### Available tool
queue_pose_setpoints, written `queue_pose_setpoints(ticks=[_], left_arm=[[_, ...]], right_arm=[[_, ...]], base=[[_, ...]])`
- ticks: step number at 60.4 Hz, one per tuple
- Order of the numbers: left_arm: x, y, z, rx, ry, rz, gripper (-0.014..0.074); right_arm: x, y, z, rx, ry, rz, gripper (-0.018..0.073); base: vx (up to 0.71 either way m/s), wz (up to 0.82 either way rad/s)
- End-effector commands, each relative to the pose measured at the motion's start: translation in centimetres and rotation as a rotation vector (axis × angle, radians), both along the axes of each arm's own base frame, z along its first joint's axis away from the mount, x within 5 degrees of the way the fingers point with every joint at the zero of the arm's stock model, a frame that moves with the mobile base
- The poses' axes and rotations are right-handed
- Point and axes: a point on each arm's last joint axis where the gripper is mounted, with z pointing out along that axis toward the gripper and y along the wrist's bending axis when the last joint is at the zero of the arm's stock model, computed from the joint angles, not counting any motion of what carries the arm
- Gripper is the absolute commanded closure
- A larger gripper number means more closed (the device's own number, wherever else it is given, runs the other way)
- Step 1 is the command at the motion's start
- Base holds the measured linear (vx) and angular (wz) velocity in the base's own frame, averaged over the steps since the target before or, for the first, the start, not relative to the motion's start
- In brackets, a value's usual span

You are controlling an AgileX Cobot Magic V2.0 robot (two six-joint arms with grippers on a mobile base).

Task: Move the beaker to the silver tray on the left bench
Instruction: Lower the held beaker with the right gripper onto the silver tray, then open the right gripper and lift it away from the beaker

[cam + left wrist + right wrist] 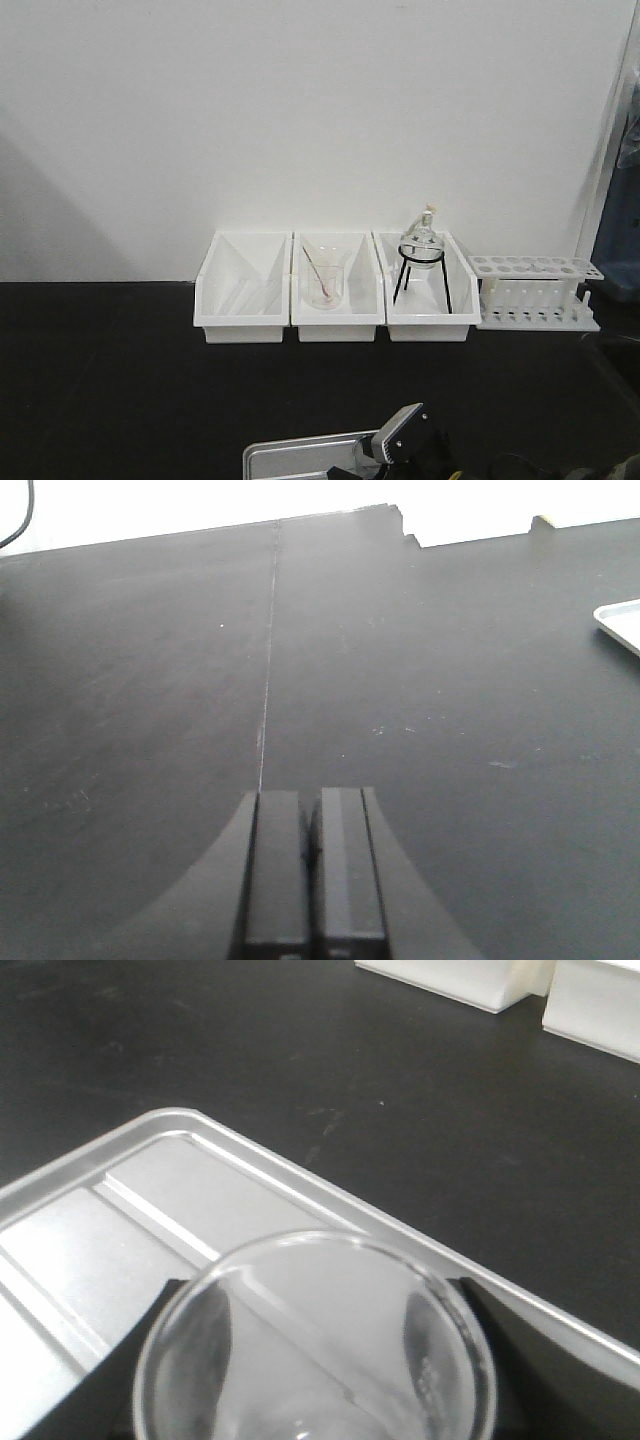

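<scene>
In the right wrist view the clear beaker (315, 1350) sits between my right gripper's (315, 1360) black fingers (130, 1360), seen from above, its thin rim filling the lower frame. It hangs over the silver tray (150, 1200), near the tray's far rim. In the front view the right gripper (405, 440) is at the bottom edge over the tray (290, 455) on the black bench (120, 380). In the left wrist view my left gripper (310, 830) is shut and empty over the bare black worktop (400, 660); a tray corner (622, 620) shows at the right edge.
Three white bins (335, 290) stand along the back wall. The middle one holds a beaker with a pinkish rod (325, 280); the right one holds a round flask on a black tripod (422, 255). A white test tube rack (535, 290) stands at the far right.
</scene>
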Motion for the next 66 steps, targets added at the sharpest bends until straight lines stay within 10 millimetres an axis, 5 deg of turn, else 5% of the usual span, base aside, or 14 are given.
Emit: queue_pose_setpoints(ticks=[1, 14, 34, 42, 53, 66], left_arm=[[0.2, -0.1, 0.0, -0.005, -0.063, -0.01, 0.0595], [0.2, -0.1, 0.0, -0.005, -0.063, -0.01, 0.0595], [0.2, -0.1, 0.0, -0.005, -0.063, -0.01, 0.0595], [0.2, -0.1, 0.0, -0.005, -0.063, -0.01, 0.0595], [0.2, -0.1, 0.0, -0.005, -0.063, -0.01, 0.0595], [0.2, -0.1, 0.0, -0.005, -0.063, -0.01, 0.0595]], right_arm=[[0.8, 0.3, 3.1, 0.064, -0.13, 0.006, 0.0531], [0.8, 0.1, 2.7, 0.034, -0.104, -0.004, 0.037], [0.8, 0.2, 2.8, 0.062, -0.094, -0.014, -0.0049], [0.9, 0.1, 2.9, 0.07, -0.095, -0.026, -0.0115], [0.8, 0.0, 7.4, 0.116, -0.203, -0.04, -0.0086], [-0.6, -0.8, 15.2, 0.154, -0.357, -0.075, 0.0032]], base=[[0.0, 0.0], [0.0, 0.0], [0.0, 0.0], [0.0, 0.0], [0.0, 0.0], [0.0, 0.0]])
